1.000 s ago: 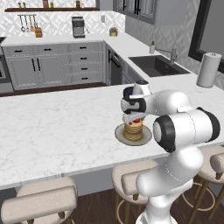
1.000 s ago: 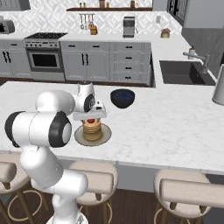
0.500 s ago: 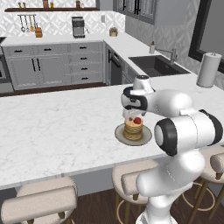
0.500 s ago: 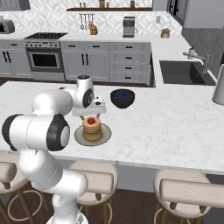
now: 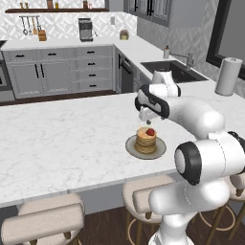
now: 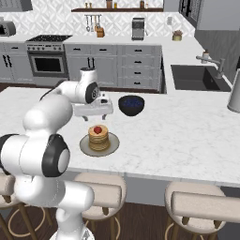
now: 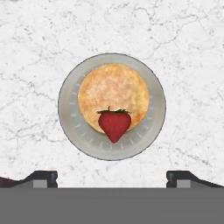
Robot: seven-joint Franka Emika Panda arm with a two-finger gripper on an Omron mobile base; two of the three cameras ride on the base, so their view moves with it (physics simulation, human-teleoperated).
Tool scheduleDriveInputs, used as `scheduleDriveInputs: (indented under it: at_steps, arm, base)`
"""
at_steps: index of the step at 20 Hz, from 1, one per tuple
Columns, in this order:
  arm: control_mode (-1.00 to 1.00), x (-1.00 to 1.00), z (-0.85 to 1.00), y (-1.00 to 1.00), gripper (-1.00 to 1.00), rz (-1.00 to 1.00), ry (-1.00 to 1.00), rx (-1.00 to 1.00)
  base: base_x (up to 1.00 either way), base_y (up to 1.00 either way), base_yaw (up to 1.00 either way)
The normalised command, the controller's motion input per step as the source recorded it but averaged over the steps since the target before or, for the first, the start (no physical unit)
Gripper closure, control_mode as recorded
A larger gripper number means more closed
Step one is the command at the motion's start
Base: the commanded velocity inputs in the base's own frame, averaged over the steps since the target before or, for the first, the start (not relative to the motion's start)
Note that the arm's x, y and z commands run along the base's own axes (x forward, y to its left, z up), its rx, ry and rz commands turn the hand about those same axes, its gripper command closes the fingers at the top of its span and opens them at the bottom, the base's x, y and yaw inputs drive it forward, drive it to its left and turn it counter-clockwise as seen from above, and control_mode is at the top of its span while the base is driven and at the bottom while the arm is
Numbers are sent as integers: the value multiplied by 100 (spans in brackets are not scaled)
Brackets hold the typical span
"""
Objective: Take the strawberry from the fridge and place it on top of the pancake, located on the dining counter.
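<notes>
Your jaws stand wide and released above the strawberry (image 7: 114, 125), which rests near the edge of the pancake (image 7: 113, 97) stack on its plate (image 7: 70, 124) on the counter (image 5: 62, 139), so it could roll off.

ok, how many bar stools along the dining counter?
3 in the right base view: one behind the arm at left, one below the plate, one at right. More may sit off-frame.

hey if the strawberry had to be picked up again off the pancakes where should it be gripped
Probably across the strawberry's wide red shoulders just below the leaves, coming straight down from above. It lies on its side at the pancake stack's edge, tapering to a point, so the broad end offers the surest hold.
</notes>
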Motion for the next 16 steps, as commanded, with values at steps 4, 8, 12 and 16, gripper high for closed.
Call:
scheduleDriveInputs:
  at_steps: [4,8,12,16]
  arm:
    - [-100,-99,46,-26,-100,-5,8,6]
    - [-100,-100,25,17,-100,-1,3,2]
    - [-100,-100,3,94,-100,0,1,0]
    - [-100,-100,0,100,-100,0,0,-8]
  base:
    - [0,0,0]
    - [0,0,0]
    - [0,0,0]
    - [0,0,0]
